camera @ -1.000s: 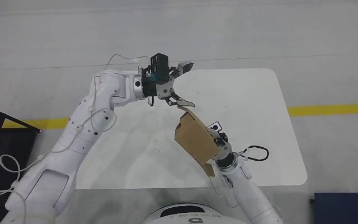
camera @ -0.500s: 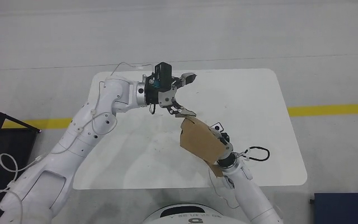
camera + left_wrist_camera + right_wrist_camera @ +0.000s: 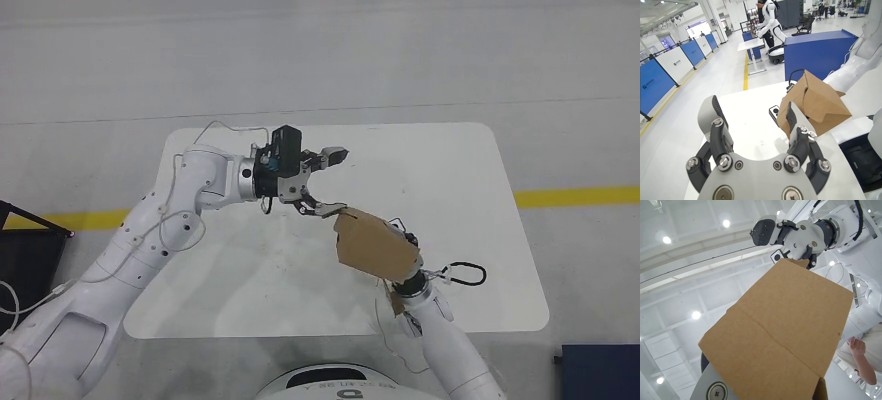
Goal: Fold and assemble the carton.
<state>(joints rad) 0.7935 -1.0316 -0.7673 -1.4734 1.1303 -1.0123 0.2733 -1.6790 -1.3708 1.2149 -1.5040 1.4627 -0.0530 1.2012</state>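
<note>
Brown carton (image 3: 375, 247) held above the desk (image 3: 450, 170), left gripper (image 3: 333, 182) at its corner.
Its far end sits clamped in the right gripper (image 3: 404, 236); left gripper is open, one finger (image 3: 790, 115) at the near corner, long axis running away from it.

site: robotics lab hall | evid: blue partitions (image 3: 688, 51), 2nd robot (image 3: 770, 20), yellow floor line (image 3: 745, 75)
</note>
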